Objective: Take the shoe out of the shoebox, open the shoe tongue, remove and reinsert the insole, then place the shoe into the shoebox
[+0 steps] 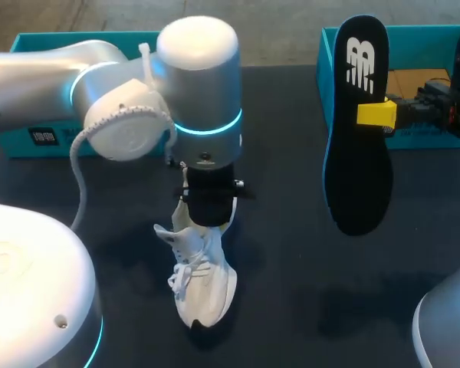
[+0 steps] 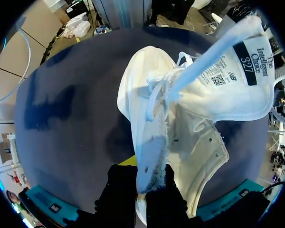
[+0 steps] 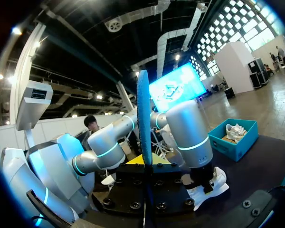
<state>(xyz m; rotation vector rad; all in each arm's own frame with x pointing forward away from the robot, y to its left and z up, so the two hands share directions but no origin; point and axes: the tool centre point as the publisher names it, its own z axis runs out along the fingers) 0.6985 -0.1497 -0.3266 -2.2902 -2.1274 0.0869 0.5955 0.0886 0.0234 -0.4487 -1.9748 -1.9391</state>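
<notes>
My left gripper (image 2: 141, 183) is clamped on the heel edge of the white shoe (image 2: 152, 109) held heel-up over the worktop (image 2: 61, 118), while my right gripper (image 1: 377, 115) pinches the black insole (image 1: 359, 165)

The shoe (image 2: 180, 114) seemingly hides the tips of the left tool (image 2: 141, 189).

Head looks down; close wrist cameras apparently share the shoe (image 1: 203, 287).

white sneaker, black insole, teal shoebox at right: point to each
white lace-up sneaker (image 1: 207, 287), head view, forefoot upper
black blue-edged foam insole (image 1: 358, 180), head view, middle of its black face
teal cardboard shoebox (image 1: 324, 61), head view, its left wall
</notes>
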